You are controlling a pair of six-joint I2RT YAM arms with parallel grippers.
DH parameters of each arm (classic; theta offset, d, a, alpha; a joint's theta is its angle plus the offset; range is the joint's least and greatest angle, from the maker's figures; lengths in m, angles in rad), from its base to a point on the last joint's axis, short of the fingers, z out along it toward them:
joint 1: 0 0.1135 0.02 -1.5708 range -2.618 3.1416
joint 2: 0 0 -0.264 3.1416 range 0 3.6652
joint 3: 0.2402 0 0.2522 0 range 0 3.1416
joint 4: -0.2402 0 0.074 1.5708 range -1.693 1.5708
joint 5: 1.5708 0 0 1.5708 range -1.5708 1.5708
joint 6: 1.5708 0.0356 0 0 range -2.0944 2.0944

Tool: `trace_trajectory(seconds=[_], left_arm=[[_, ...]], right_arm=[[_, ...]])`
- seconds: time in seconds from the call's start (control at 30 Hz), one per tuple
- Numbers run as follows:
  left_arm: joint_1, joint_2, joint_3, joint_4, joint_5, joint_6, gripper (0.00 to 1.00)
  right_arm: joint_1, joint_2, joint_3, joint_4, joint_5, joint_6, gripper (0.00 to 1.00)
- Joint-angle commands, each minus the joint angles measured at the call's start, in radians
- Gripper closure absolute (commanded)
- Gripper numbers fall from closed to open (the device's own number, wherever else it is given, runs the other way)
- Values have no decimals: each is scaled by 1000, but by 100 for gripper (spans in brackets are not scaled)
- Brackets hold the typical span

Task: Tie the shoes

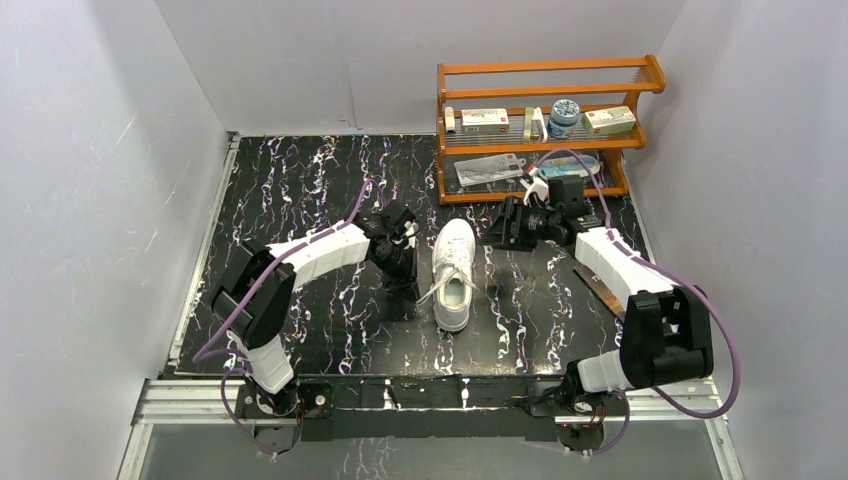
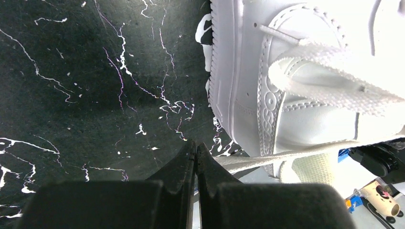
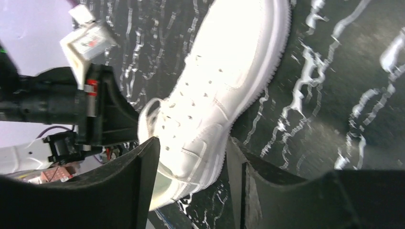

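The white sneaker [image 1: 455, 275] lies in the middle of the black marbled table [image 1: 300, 190], its laces loose. My left gripper [image 1: 408, 285] is just left of the shoe; in the left wrist view its jaws [image 2: 196, 145] are pressed together, and a taut white lace [image 2: 286, 155] runs from the shoe [image 2: 248, 71] into them. A lace loop [image 2: 329, 86] lies over the tongue. My right gripper [image 1: 492, 235] is at the shoe's right side, open [image 3: 191, 143], near the shoe's toe end. I cannot tell whether it touches.
A wooden rack [image 1: 545, 130] with small boxes and a jar stands at the back right, close behind the right arm. A flat brown strip [image 1: 600, 290] lies on the table right of the shoe. White walls enclose the table.
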Motion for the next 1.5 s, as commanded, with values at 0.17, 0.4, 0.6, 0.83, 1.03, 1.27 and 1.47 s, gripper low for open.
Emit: trace_trajectory(seconds=[0.17,0.4,0.6,0.83,1.03,1.27,1.47], left_arm=[[-2,-5,-4,-53,34,8,100],[-2,-3,11,-48,32,-1,100],[-2,6,29,-48,33,-1,100],[-1,3,15,-46,32,-1,100],[-2,12,18,-41,36,-4,100],[-2,14,13,-40,36,-1,100],[-2,7,-5,-36,22,-3,100]], right_arm=[[294,199,402,-190,143,-258,31],[432,323,551,-345,325,-490,32],[495,386,585,-414,330,-627,34],[506,392,567,-416,333,-630,35],[502,342,506,-337,363,-543,57],[495,293,481,-277,422,-480,91],[469,185,392,-136,482,-341,100]])
